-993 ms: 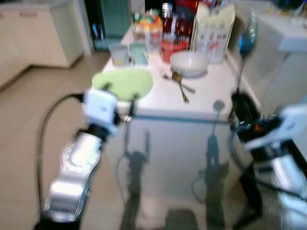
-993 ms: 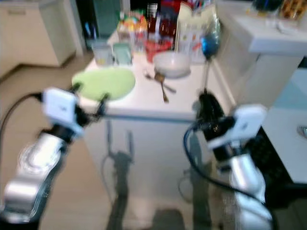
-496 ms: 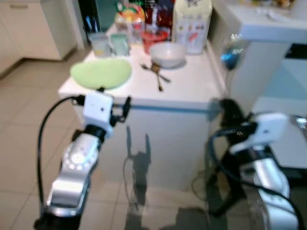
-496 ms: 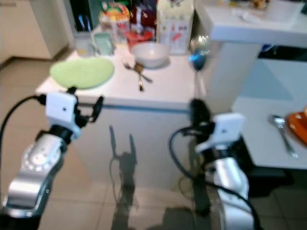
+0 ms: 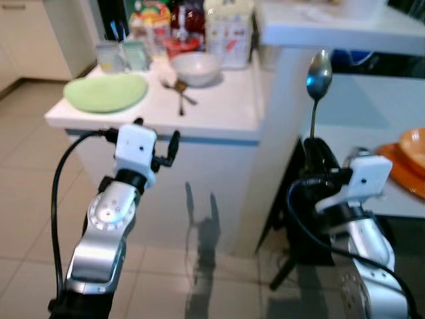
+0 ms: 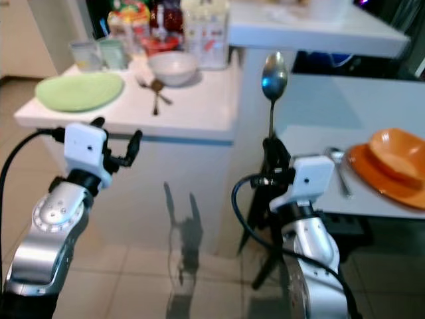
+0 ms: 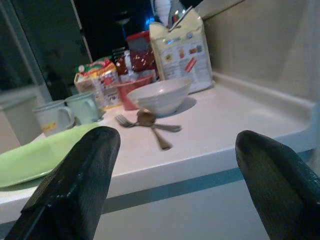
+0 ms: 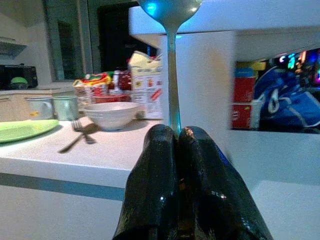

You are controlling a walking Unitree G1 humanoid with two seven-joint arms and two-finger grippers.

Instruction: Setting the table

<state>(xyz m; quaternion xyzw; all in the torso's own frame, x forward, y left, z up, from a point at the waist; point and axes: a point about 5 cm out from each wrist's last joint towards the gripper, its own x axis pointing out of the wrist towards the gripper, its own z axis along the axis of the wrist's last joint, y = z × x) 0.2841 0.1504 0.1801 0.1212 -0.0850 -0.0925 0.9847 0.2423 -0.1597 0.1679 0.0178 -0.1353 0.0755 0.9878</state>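
My right gripper (image 6: 270, 147) is shut on the handle of a silver spoon (image 6: 273, 80), which stands upright with its bowl on top; the same spoon (image 8: 170, 60) rises from the closed fingers (image 8: 172, 165) in the right wrist view. It hovers beside the edge of a grey table (image 6: 312, 113) that carries an orange bowl on an orange plate (image 6: 392, 163) and a second spoon (image 6: 339, 169). My left gripper (image 5: 154, 136) is open and holds nothing, level with the front edge of a white counter (image 5: 212, 109). Its fingers (image 7: 75, 185) frame that counter.
The white counter holds a green plate (image 5: 106, 92), a white bowl (image 5: 194, 68), a fork and spoon (image 5: 178, 93), two mugs (image 5: 121, 55), a paper bag (image 5: 228, 32) and bottles. A white shelf (image 6: 312, 28) overhangs the grey table. Tiled floor (image 5: 33, 179) lies to my left.
The camera has swung to the right, so the grey table with the orange dishes has come into view. The right gripper still holds the spoon upright; the left stays open.
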